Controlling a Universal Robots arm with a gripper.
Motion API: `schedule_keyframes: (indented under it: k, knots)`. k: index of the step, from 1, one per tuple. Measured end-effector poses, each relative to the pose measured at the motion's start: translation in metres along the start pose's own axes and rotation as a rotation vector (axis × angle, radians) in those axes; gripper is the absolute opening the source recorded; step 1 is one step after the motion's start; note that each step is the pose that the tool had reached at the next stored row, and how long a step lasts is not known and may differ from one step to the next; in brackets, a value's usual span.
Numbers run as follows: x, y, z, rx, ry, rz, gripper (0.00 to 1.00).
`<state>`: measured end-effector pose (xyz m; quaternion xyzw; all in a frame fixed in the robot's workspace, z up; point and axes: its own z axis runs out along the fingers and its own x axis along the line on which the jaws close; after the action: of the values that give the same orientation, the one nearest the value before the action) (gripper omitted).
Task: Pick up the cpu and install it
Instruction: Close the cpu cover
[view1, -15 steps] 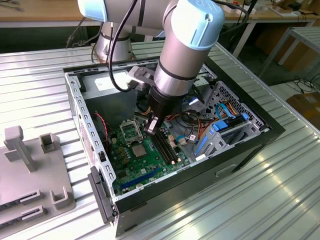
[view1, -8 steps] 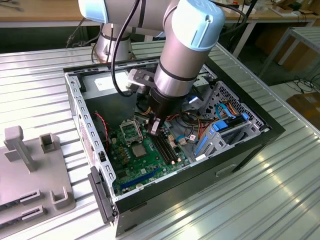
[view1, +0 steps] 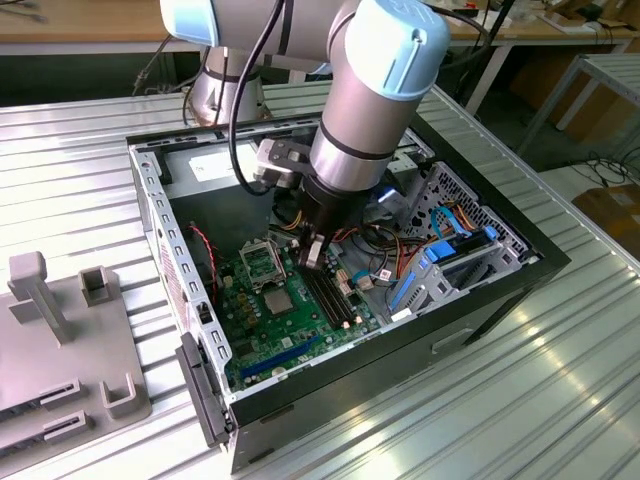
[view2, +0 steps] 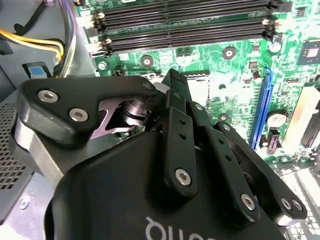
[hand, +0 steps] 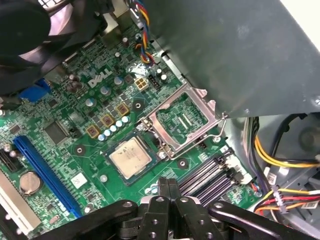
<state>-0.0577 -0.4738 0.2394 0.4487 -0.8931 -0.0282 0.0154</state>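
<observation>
In the exterior view my gripper hangs inside the open computer case, just above the green motherboard. Its black fingers are pressed together. Nothing is pinched between the tips. The metal-framed socket lies just to the exterior view's left of the tips, and its frame encloses a greenish centre. A bare silvery chip sits on the board close in front of the fingertips.
Black memory slots run beside the gripper. A blue card slot lies beyond the chip. Yellow and red cables and the dark case wall crowd the socket. A grey fixture stands outside the case, at the exterior view's left.
</observation>
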Motion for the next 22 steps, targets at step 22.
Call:
schedule_keyframes:
  k: [22]
  knots:
    - [-0.0062, 0.0038, 0.0004, 0.0003, 0.0073, -0.115, 0.11]
